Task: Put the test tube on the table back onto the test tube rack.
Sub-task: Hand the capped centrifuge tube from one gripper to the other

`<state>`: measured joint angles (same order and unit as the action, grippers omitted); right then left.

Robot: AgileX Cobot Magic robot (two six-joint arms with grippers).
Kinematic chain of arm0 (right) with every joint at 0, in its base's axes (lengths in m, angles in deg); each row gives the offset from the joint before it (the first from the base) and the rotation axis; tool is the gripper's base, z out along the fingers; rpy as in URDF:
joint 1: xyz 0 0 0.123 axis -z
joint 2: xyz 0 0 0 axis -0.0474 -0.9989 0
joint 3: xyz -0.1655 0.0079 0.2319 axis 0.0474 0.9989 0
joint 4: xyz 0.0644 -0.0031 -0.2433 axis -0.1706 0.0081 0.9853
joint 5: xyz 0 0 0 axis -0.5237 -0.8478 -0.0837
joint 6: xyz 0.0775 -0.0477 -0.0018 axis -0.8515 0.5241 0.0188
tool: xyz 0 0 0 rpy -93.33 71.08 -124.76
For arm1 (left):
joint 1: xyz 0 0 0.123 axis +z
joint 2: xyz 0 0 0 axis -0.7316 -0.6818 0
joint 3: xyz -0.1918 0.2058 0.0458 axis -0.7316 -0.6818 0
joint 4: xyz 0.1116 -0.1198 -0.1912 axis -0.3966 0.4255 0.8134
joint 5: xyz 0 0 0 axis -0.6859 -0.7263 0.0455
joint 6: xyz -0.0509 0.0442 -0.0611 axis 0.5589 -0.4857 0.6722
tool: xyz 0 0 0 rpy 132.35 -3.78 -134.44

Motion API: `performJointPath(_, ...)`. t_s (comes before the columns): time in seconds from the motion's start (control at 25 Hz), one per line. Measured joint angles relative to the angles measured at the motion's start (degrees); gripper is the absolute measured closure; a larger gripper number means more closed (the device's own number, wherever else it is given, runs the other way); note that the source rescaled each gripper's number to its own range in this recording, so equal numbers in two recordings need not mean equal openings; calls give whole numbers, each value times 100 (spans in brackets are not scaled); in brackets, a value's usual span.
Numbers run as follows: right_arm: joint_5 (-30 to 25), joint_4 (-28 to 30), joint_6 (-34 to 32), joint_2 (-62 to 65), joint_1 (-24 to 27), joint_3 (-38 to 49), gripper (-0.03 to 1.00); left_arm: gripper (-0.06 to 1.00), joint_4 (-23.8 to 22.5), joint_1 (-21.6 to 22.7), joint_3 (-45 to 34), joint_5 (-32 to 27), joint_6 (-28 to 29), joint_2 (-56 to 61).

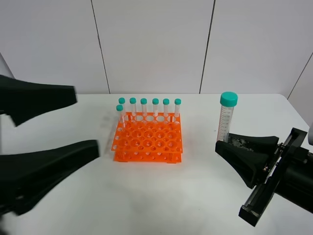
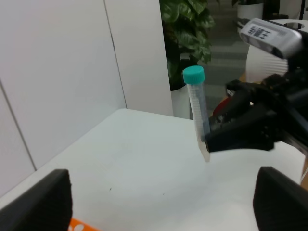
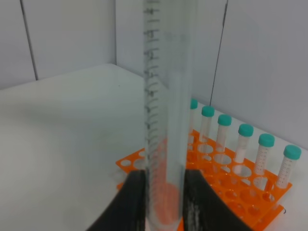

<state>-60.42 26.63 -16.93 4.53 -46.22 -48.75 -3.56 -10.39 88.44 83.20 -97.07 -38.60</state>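
My right gripper is shut on the test tube and holds it upright above the table, to the right of the orange test tube rack. The right wrist view shows the clear graduated tube clamped between the fingers, with the rack behind it. The left wrist view shows the teal-capped tube in the black right gripper. My left gripper is open and empty, left of the rack.
Several identical teal-capped tubes stand in the rack's back row and one at its left edge. A white panelled wall runs behind the table. Plants stand beyond the table's far side in the left wrist view.
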Motion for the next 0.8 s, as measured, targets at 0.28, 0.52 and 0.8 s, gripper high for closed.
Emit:
performJointPath(0.28, 0, 130, 0, 0, 0, 0, 97, 8, -181, -643, 866, 938, -19, -1870)
performJointPath(0.52, 59, 147, 0, 0, 0, 0, 97, 8, -308, -842, 1636, 1669, -24, -3087)
performJointPath(0.8, 176, 304, 0, 0, 0, 0, 97, 8, 165, -842, 2022, 2663, 201, -3908)
